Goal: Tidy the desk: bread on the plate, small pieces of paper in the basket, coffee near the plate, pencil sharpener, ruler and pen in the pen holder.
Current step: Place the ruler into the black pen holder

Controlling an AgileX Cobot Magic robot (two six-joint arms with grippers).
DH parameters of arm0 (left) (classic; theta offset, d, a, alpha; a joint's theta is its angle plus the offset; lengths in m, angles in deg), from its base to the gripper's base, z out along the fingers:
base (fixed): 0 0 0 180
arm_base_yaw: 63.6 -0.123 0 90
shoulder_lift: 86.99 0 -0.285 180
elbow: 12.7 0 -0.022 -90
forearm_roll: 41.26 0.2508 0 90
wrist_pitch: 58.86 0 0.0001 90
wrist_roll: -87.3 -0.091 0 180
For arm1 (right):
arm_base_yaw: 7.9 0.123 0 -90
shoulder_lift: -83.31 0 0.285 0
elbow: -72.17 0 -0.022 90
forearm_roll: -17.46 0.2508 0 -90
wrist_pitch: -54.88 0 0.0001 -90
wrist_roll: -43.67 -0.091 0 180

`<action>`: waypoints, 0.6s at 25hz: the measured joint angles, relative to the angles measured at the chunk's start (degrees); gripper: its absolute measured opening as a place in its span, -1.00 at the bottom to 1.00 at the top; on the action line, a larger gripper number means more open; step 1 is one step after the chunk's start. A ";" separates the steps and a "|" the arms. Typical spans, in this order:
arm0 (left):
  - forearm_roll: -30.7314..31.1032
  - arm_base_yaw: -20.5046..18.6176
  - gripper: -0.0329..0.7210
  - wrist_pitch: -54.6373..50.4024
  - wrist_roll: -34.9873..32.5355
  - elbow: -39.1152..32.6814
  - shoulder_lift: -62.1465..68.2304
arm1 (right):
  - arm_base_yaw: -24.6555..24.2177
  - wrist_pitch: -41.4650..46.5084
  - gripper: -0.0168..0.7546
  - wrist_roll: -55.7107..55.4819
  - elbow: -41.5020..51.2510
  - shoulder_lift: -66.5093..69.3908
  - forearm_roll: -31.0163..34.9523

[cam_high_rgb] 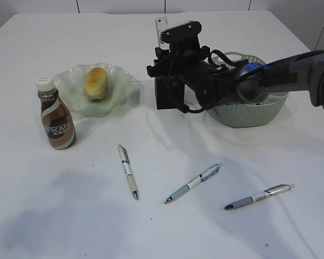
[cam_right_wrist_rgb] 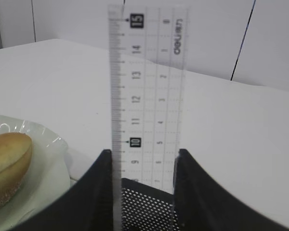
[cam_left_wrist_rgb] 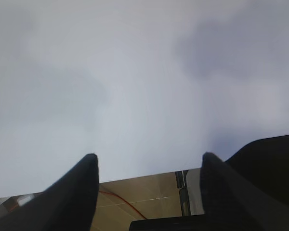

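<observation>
Pens: three loose up front
Right claw: clamped on ruler, upright, holder straight below
Left claw: apart, empty

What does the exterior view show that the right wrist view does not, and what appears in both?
Only the exterior view shows the coffee, the basket and three pens lying on the desk. Only the right wrist view shows the ruler's printed scale and the right gripper closed on its edges. Both show the ruler upright over the pen holder, and the bread on the plate.
</observation>
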 joint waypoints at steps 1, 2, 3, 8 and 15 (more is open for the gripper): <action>0.00 0.00 0.32 0.00 0.00 0.00 0.00 | 0.00 -0.01 -0.19 0.00 0.00 0.10 0.00; 0.00 0.00 0.32 0.00 0.00 0.00 0.00 | 0.00 -0.01 -0.19 0.00 0.00 0.10 0.00; 0.00 0.00 0.32 0.00 0.00 0.00 0.00 | 0.00 -0.01 -0.19 0.00 0.00 0.10 0.00; 0.00 0.00 0.32 0.00 0.00 0.00 0.00 | 0.00 -0.01 -0.19 0.00 0.00 0.10 0.00; 0.00 0.00 0.32 0.00 0.00 0.00 0.00 | 0.00 -0.01 -0.17 -0.36 0.00 0.10 0.00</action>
